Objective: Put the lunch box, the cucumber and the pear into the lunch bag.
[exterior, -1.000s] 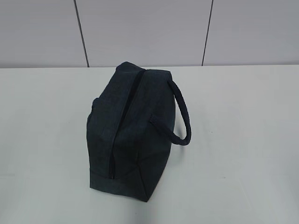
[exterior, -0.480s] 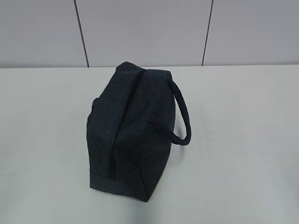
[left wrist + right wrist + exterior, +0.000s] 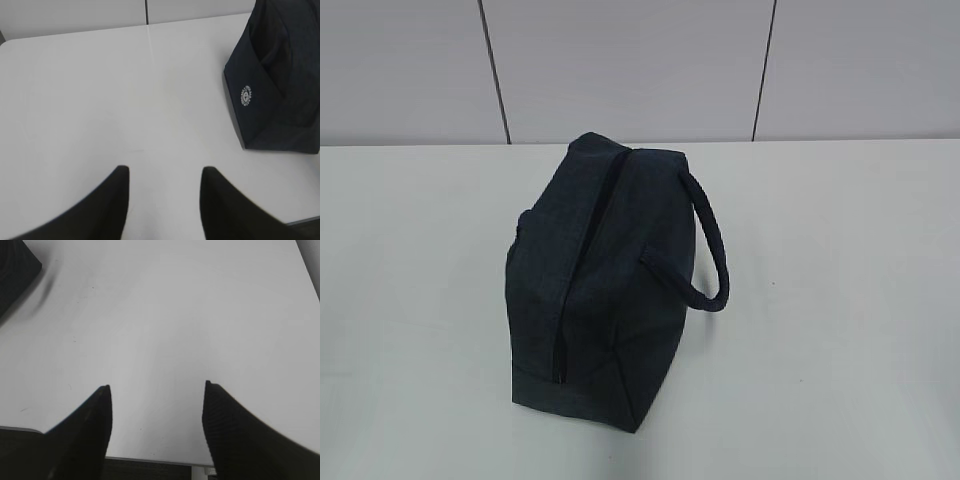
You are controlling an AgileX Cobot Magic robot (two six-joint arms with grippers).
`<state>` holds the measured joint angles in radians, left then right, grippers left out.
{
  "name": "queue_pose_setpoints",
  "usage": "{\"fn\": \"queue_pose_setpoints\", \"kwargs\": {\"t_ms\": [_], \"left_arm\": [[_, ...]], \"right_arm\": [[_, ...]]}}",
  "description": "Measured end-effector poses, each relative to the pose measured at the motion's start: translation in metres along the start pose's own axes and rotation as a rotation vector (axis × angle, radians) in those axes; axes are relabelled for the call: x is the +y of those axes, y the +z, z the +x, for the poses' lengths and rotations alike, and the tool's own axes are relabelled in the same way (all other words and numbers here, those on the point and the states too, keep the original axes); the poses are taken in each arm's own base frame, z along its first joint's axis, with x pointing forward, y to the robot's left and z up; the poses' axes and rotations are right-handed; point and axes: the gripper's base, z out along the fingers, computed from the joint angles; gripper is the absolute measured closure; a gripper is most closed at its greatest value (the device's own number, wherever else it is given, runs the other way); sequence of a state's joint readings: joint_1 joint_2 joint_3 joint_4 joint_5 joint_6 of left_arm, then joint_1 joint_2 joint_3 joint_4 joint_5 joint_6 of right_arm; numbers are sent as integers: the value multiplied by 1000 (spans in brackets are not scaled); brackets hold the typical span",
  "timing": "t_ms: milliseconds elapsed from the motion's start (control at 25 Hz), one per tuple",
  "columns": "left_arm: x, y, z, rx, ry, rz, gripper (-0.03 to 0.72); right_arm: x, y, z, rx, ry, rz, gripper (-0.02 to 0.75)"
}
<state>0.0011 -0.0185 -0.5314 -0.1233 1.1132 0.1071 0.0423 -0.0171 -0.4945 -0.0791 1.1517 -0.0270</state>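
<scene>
A large, boxy, dark navy fabric lunch bag [image 3: 595,285] is seen resting on the white table [image 3: 840,300], its top zipper [image 3: 588,265] drawn closed and its padded loop handle [image 3: 712,250] hung toward the right. Its contents are hidden. The left end effector [image 3: 165,175] and the right end effector [image 3: 157,390] are both held apart over bare table, gripping nothing.

One lunch bag [image 3: 595,290], with one loop handle [image 3: 712,250], one zipper [image 3: 582,265] and one round white logo [image 3: 246,95]. One table [image 3: 840,300]. Two claws: left claw [image 3: 165,175], right claw [image 3: 156,392].
</scene>
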Motion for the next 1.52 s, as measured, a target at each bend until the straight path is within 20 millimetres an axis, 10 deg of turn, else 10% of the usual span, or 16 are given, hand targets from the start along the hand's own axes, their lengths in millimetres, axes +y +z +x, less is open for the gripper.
{"fn": "queue_pose_setpoints", "kwargs": {"t_ms": [1520], "left_arm": [[0,0,0,0,0,0,412]], "right_arm": [[0,0,0,0,0,0,282]]}}
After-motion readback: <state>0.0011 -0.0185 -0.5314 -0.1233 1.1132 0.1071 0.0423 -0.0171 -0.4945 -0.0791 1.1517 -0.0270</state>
